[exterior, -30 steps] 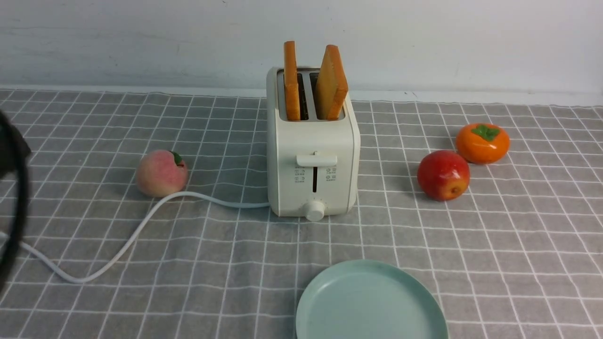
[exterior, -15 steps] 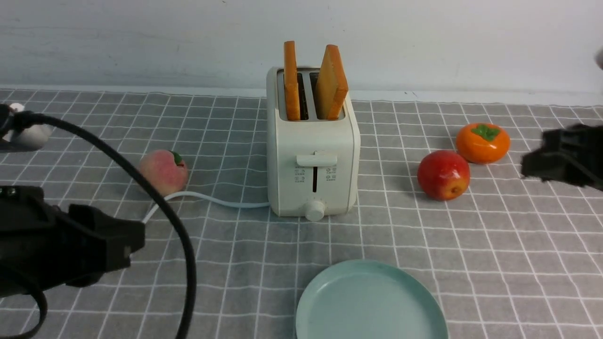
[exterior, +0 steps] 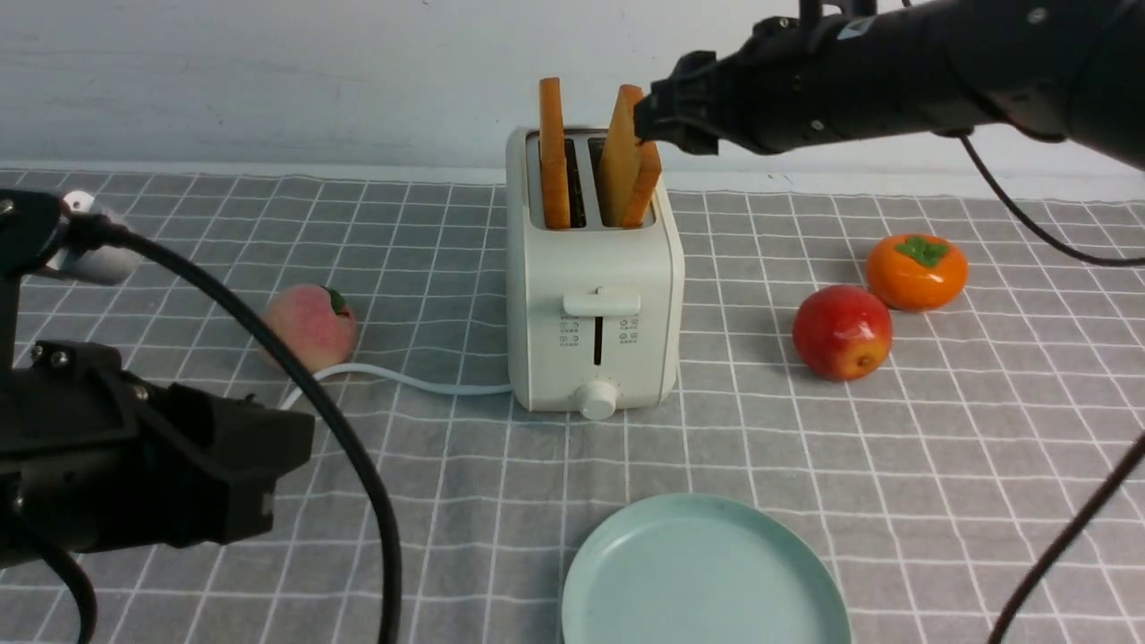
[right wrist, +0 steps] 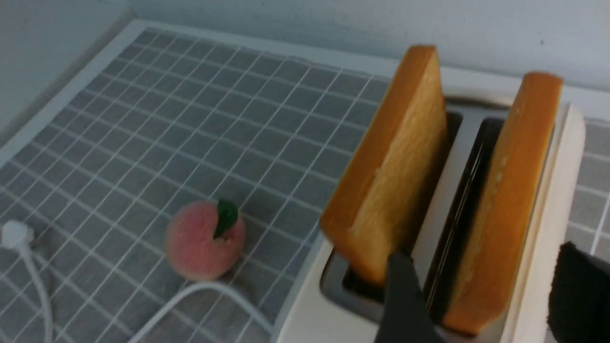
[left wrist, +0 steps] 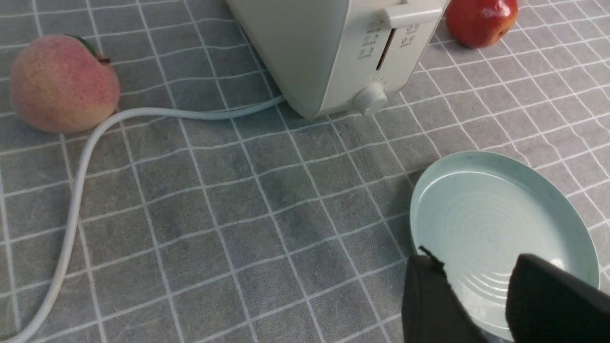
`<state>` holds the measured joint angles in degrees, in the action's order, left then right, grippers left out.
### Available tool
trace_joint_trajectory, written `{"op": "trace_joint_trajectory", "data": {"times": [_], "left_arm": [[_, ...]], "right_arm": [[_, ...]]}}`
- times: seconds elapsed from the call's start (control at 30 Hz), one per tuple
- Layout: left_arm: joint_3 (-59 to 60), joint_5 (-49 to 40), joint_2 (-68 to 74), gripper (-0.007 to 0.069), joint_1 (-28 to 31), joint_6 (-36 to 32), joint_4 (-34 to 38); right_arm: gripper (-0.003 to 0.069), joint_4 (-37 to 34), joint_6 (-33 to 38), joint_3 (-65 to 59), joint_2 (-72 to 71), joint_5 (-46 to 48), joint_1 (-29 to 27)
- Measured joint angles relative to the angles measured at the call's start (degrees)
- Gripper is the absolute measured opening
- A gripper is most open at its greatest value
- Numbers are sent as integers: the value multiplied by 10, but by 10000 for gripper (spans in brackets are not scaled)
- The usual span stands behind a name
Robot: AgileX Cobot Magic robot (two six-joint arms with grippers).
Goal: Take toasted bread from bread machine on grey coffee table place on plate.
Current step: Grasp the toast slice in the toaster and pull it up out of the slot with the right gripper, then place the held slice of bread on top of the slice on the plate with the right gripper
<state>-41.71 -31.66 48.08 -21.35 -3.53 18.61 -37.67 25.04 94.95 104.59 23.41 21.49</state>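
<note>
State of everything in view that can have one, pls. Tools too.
Left toast slice: upright in its slot, sticking out
Right toast slice: in its slot, leaning, sticking out
Toaster: upright, both slots filled
Toaster lever: up
Power cord: joined to toaster
Plate: flat on table, no toast on it
Left tool: open, empty
Right tool: open, at right slice, not gripping

A plain whitish wall (exterior: 268, 80) with faint scuffs fills the top of the front view, a paler strip (exterior: 402, 174) running along its foot. The right wrist view shows a pale surface (right wrist: 52, 52) at upper left, meeting the wall at a corner. Light is soft, with a small bright reflection at lower right in the left wrist view.
</note>
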Motion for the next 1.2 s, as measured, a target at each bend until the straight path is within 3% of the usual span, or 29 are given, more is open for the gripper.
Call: {"op": "trace_joint_trajectory", "data": {"times": [0.47,0.57,0.77,0.9,1.03,1.2], "left_arm": [[0,-1,0,242,0,0,1],[0,-1,0,242,0,0,1],[0,-2,0,243,0,0,1],[0,-9,0,243,0,0,1],[0,-16,0,244,0,0,1],[0,-17,0,244,0,0,2]], "right_arm": [[413,-99,1,26,106,-65,0],[366,-109,2,26,107,-68,0],[125,-111,2,26,88,-71,-1],[111,-111,4,26,34,-68,-13],[110,-112,4,26,-36,-21,-49],[110,-70,3,28,-133,159,-121]]}}
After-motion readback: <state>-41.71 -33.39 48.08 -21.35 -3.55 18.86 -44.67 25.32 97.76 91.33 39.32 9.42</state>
